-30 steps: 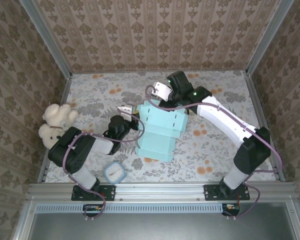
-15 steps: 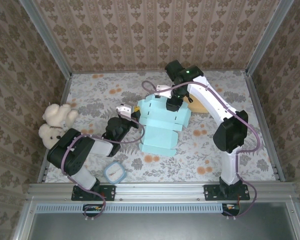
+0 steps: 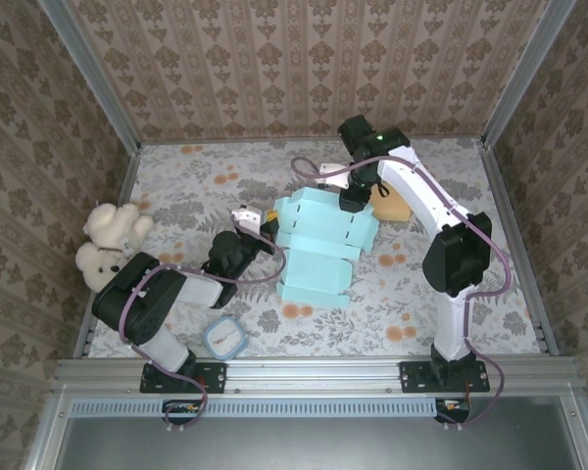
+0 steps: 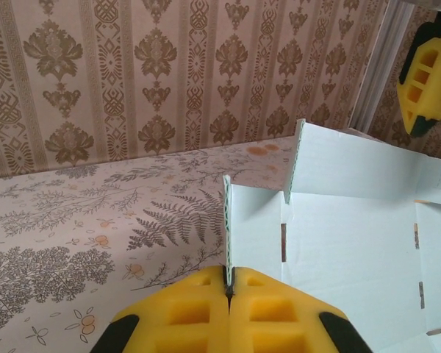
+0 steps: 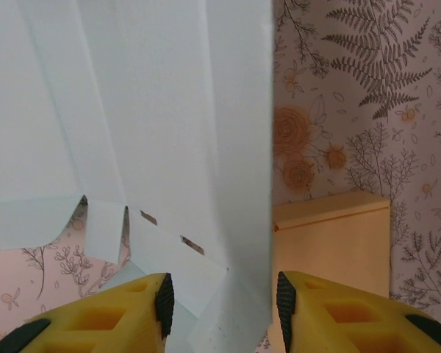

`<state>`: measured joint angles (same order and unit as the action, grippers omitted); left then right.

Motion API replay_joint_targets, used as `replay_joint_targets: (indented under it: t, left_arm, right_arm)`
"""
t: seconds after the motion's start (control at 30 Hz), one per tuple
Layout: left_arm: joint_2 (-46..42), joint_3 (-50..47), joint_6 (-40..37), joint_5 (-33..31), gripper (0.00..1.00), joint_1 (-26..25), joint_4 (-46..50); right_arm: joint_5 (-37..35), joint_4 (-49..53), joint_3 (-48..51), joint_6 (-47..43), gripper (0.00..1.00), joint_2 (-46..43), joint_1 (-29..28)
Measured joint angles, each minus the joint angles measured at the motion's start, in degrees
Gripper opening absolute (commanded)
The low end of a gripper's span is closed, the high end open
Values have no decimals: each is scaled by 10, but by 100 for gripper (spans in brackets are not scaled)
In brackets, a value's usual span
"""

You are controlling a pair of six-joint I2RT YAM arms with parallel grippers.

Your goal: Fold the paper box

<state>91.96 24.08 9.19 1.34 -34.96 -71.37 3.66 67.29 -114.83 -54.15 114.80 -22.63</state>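
A pale blue paper box [image 3: 318, 250], partly folded, lies near the middle of the flower-patterned table [image 3: 196, 176], with one long section flat toward the near edge and its far panels raised. The left gripper [image 3: 268, 231] reaches in from the left. In its wrist view, the yellow pads [image 4: 198, 309] are pressed together on the thin edge of an upright side flap, pinching the paper box [image 4: 353, 250]. The right gripper [image 3: 351, 204] comes down at the box's far right corner. Its wrist view shows the jaws spread, with panels of the paper box [image 5: 132, 110] standing between the two pads [image 5: 162, 301], though it cannot be told whether either pad touches the paper. A tan block [image 3: 392, 206] sits just beside the box on the right. Two white plush bears [image 3: 108, 245] rest against the left rail. A small blue-rimmed square object [image 3: 223, 338] lies near the left arm's base.
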Motion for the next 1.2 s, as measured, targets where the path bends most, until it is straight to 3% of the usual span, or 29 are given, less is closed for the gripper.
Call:
replay_joint_targets:
  t: [0.8,0.97,1.2]
  left_arm:
    - [-23,-9,-18,2,0,-22,-3]
    - [-34,-14,-22,2,0,-23,-5]
    - [-35,-16,-26,2,0,-26,-7]
  right_arm:
    - [84,10,16,-68,33,13,37]
    - [99,21,18,-78,22,15,43]
    - [119,33,18,-87,19,15,48]
